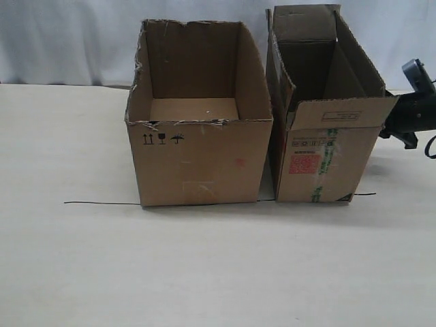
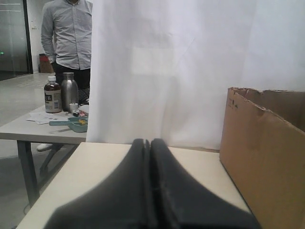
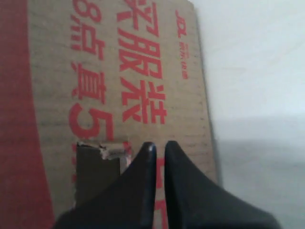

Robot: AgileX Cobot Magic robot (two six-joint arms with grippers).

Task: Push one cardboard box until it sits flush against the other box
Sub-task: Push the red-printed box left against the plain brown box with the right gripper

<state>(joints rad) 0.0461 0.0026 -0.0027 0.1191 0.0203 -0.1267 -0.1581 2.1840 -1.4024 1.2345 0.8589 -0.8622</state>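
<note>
Soft, even light is shining everywhere. The right gripper is looking blurry, and the cardboard box just past its jaws is looking fuzzy too.

Matte black, tapered jaws; dark right arm; black cable.

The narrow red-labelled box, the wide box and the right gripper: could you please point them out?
narrow box [image 1: 334,114]: exterior view, on its folded front flap.
wide box [image 1: 204,160]: exterior view, on its front wall.
right gripper [image 3: 159,145]: right wrist view, midway between its fingertips.
</note>
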